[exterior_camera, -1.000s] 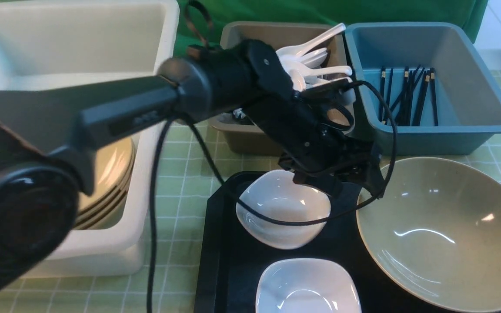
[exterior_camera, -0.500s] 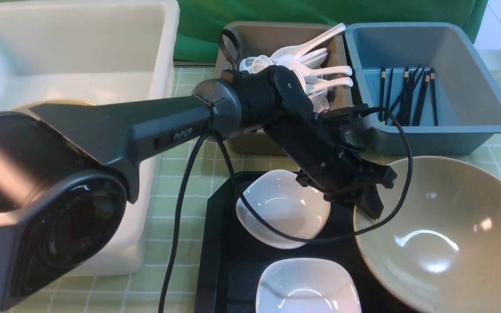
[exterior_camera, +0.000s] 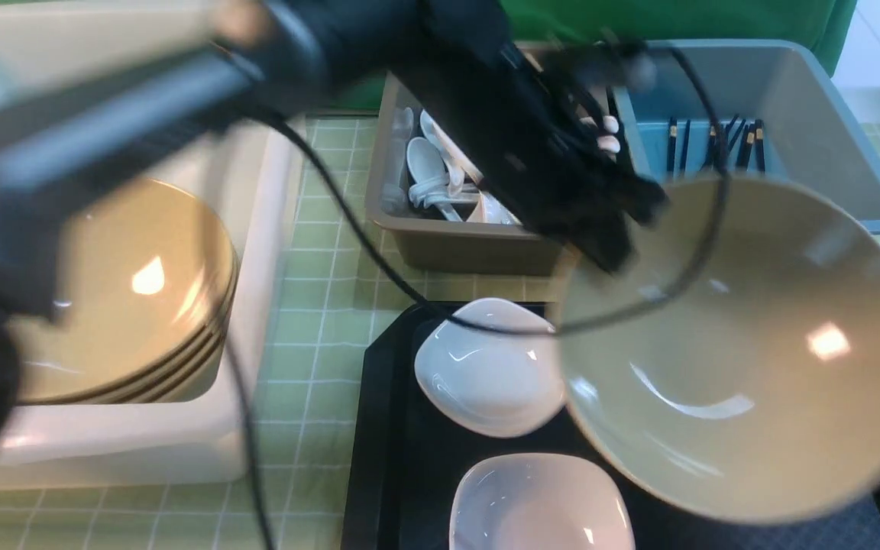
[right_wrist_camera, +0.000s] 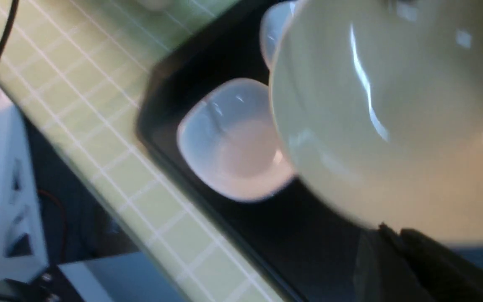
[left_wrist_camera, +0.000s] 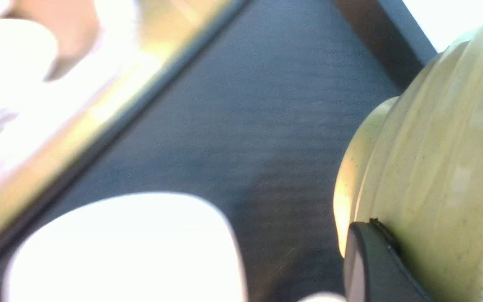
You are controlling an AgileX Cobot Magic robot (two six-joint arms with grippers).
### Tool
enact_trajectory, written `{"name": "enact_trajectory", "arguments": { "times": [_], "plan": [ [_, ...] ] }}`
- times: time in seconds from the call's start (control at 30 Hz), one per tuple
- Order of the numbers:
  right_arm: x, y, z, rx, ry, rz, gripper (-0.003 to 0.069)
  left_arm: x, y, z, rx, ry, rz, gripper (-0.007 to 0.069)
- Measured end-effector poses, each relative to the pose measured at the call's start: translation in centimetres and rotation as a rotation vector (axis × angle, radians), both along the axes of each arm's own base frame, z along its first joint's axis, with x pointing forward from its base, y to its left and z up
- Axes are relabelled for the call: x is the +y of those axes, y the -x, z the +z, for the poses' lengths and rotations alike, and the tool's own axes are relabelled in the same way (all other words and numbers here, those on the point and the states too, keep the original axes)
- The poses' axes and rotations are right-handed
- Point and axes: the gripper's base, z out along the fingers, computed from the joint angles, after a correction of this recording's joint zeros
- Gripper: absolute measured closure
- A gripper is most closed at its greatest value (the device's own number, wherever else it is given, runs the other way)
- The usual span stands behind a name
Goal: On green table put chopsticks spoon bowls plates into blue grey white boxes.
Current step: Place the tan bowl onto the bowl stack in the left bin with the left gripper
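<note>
Since the left gripper (exterior_camera: 606, 248) is clamped on the far rim of the tan bowl (exterior_camera: 738, 359), one finger (left_wrist_camera: 369, 268) pressed against its outer wall, the step in hand looks to be carrying this bowl to the white box (exterior_camera: 127, 451). The bowl hangs tilted in the air above the black tray (exterior_camera: 390, 428), and from where I stand its edge hides part of one of the two small white plates (exterior_camera: 486, 374) on that tray. The right gripper (right_wrist_camera: 392, 247) sits higher than the bowl and off to its side, with its fingers drawn together. Next, I'd say, the bowl needs swinging across the green table (exterior_camera: 310, 305) to the robot's left. Then it should be levelled and lowered onto the stacked bowls (exterior_camera: 127, 290) in that box before the grip lets go.
</note>
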Motion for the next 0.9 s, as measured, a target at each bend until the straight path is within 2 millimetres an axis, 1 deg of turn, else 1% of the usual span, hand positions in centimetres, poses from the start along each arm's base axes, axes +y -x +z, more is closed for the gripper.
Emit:
{"name": "enact_trajectory", "arguments": {
  "times": [0.13, 0.17, 0.2, 0.27, 0.33, 0.4, 0.43, 0.47, 0.5, 0.53, 0.57, 0.63, 0.67, 0.7, 0.73, 0.77, 0.8, 0.83, 0.9],
  "plan": [
    [0.8, -0.1, 0.9, -0.11, -0.065, 0.082, 0.0599, 5.0, 0.0, 4.0, -0.076, -0.046, 0.098, 0.0609],
    [1.1, -0.2, 1.3, -0.143, -0.098, 0.111, 0.0597, 6.9, 0.0, 5.2, -0.09, -0.046, 0.146, 0.0609],
    [1.1, -0.2, 1.3, -0.146, -0.095, 0.114, 0.0597, 7.3, 0.2, 5.7, -0.099, -0.041, 0.154, 0.0609],
    [1.5, -0.4, 1.6, -0.171, -0.125, 0.142, 0.0594, 10.5, 0.9, 8.2, -0.134, -0.014, 0.242, 0.0609],
    [1.7, -0.8, 1.6, -0.17, -0.129, 0.15, 0.0592, 13.6, 2.1, 10.5, -0.175, 0.017, 0.332, 0.0609],
    [1.8, -1.1, 1.5, -0.17, -0.118, 0.159, 0.0591, 16.6, 3.6, 11.8, -0.196, 0.036, 0.42, 0.0609],
    [1.9, -1.3, 1.5, -0.17, -0.113, 0.162, 0.0591, 17.6, 4.2, 12.1, -0.203, 0.041, 0.449, 0.0609],
    [2.0, -1.5, 1.4, -0.173, -0.107, 0.171, 0.0589, 19.9, 5.6, 12.6, -0.216, 0.043, 0.52, 0.0609],
    [2.0, -1.6, 1.4, -0.173, -0.104, 0.173, 0.0589, 20.6, 6.0, 12.6, -0.218, 0.043, 0.541, 0.0609],
    [2.1, -1.9, 1.4, -0.173, -0.098, 0.183, 0.0588, 22.7, 7.4, 12.5, -0.218, 0.034, 0.616, 0.0609],
    [2.2, -2.0, 1.4, -0.178, -0.094, 0.19, 0.0587, 24.1, 8.5, 12.1, -0.212, 0.023, 0.668, 0.0609],
    [2.4, -2.2, 1.4, -0.198, -0.092, 0.215, 0.0585, 27.1, 10.8, 10.8, -0.184, -0.005, 0.796, 0.0609],
    [2.4, -2.2, 1.5, -0.2, -0.095, 0.218, 0.0585, 27.1, 10.7, 10.5, -0.172, -0.007, 0.796, 0.0609],
    [2.6, -2.2, 1.6, -0.221, -0.102, 0.243, 0.0583, 29.0, 12.1, 8.8, -0.134, -0.024, 0.893, 0.0609],
    [2.6, -2.1, 1.6, -0.227, -0.105, 0.251, 0.0582, 29.2, 12.2, 8.6, -0.133, -0.027, 0.906, 0.0609],
    [2.8, -2.1, 1.8, -0.248, -0.124, 0.275, 0.0581, 30.6, 13.0, 7.1, -0.115, -0.036, 0.995, 0.0609],
    [2.9, -2.1, 1.9, -0.25, -0.125, 0.279, 0.0581, 30.9, 13.2, 6.9, -0.116, -0.037, 1.013, 0.0609],
    [3.0, -2.0, 2.1, -0.269, -0.141, 0.298, 0.058, 31.8, 13.4, 5.7, -0.11, -0.04, 1.074, 0.0609],
    [3.3, -2.0, 2.3, -0.294, -0.167, 0.327, 0.058, 33.1, 13.4, 4.3, -0.102, -0.042, 1.157, 0.0609]
  ]
}}
